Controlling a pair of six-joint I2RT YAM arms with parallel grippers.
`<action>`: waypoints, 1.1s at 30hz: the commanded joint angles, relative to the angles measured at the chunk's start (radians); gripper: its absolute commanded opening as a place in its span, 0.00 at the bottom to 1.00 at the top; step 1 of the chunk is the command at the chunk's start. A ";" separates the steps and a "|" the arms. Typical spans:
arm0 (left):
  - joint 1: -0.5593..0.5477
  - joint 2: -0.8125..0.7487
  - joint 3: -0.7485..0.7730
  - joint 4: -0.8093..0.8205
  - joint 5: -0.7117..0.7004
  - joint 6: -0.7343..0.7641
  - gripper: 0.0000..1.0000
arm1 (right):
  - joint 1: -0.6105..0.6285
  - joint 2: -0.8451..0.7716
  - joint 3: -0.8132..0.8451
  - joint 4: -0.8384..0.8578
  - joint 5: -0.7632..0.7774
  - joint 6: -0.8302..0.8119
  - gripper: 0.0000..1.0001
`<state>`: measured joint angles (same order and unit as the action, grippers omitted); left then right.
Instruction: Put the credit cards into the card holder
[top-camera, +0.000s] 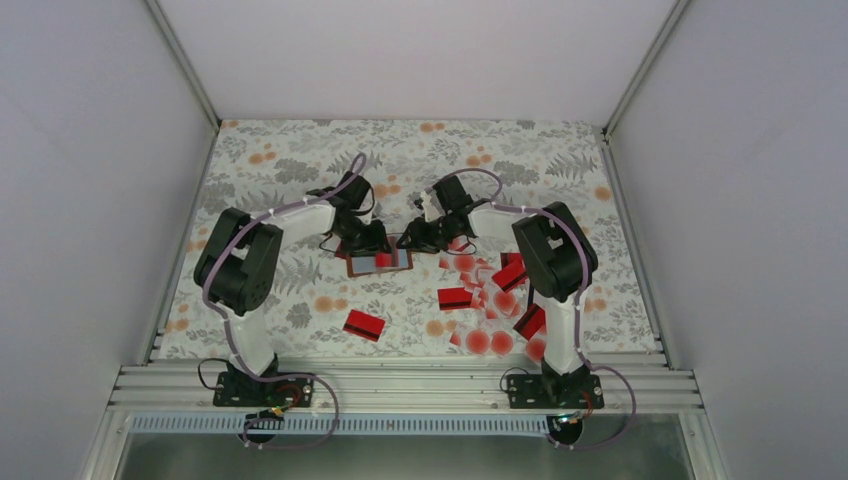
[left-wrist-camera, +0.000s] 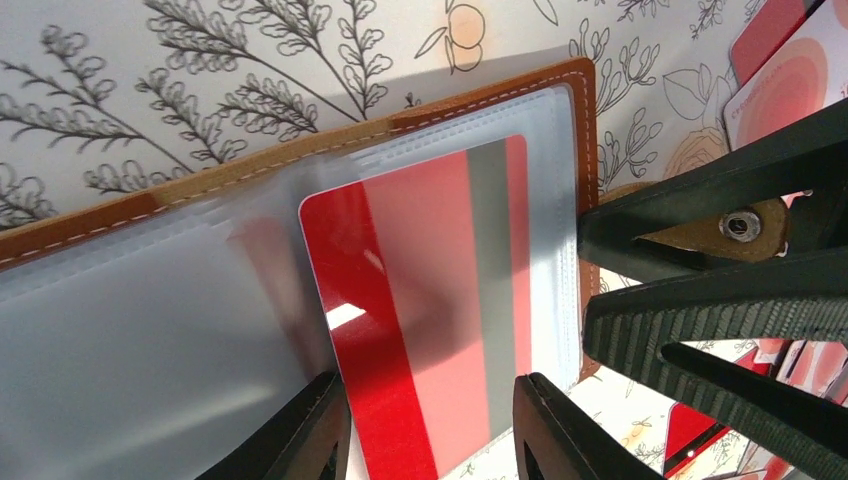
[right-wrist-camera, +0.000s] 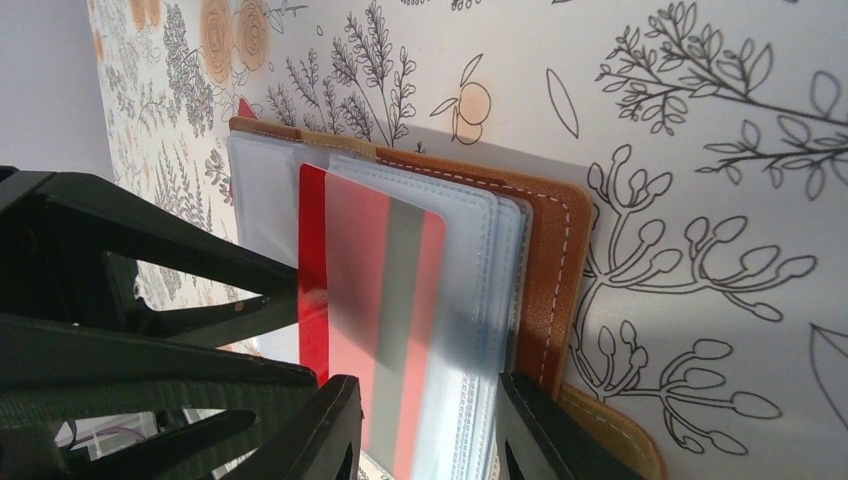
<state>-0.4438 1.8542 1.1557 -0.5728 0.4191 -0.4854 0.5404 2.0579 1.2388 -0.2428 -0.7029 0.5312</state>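
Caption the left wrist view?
Red card partly inside a clear sleeve of the open card holder, left end effector flanking it.

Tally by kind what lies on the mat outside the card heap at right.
Card holder: 1
Red striped card part-way in its sleeve: 1
Red card lying alone: 1
Total: 3
The heap overlaps too much to count; a red sliver beyond the holder's far corner is unclear.
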 joint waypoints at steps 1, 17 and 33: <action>-0.018 0.036 0.023 -0.021 0.012 -0.012 0.42 | 0.025 0.009 -0.047 -0.080 0.052 0.007 0.35; -0.042 0.062 0.045 -0.030 0.025 -0.013 0.38 | 0.026 0.008 -0.051 -0.069 0.049 0.018 0.35; -0.056 0.054 0.077 -0.062 0.012 0.011 0.38 | 0.026 -0.008 -0.036 -0.082 0.059 0.015 0.35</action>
<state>-0.4801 1.9083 1.2083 -0.6056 0.4202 -0.4858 0.5430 2.0518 1.2297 -0.2348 -0.6994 0.5503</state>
